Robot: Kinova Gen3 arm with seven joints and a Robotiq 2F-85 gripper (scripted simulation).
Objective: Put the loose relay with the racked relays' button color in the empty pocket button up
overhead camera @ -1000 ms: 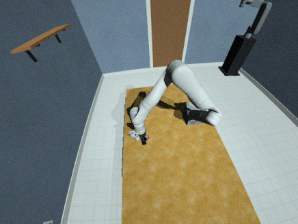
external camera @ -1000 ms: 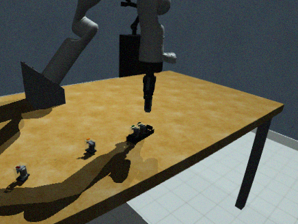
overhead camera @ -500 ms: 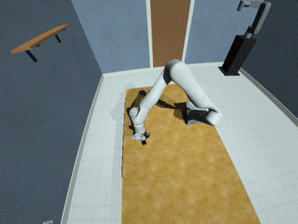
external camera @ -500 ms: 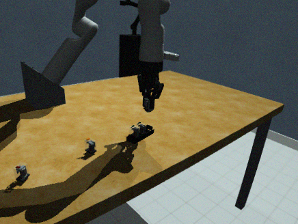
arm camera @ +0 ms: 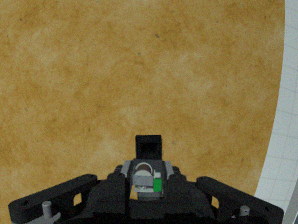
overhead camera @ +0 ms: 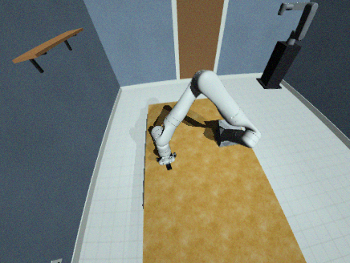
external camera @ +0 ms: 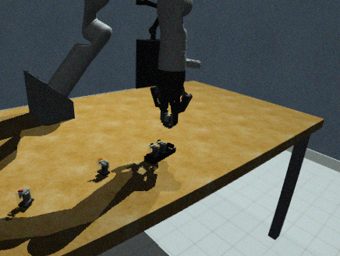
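My gripper (external camera: 169, 122) (overhead camera: 168, 163) is shut on a small clear relay (arm camera: 144, 179) that shows a green patch on its side in the wrist view. It hangs a short way above the black rack (external camera: 168, 151), which lies near the table's front edge. Two relays (external camera: 152, 147) (external camera: 161, 144) stand in the rack; their button colour is too small to tell. In the wrist view a black end of the rack (arm camera: 148, 145) shows just beyond the held relay. In the top view the arm hides most of the rack.
A loose relay with an orange button (external camera: 103, 165) stands left of the rack. Another with a red button (external camera: 24, 196) stands farther left. The arm's dark base wedge (external camera: 47, 102) sits at the back left. The table edge (external camera: 234, 172) runs close in front of the rack.
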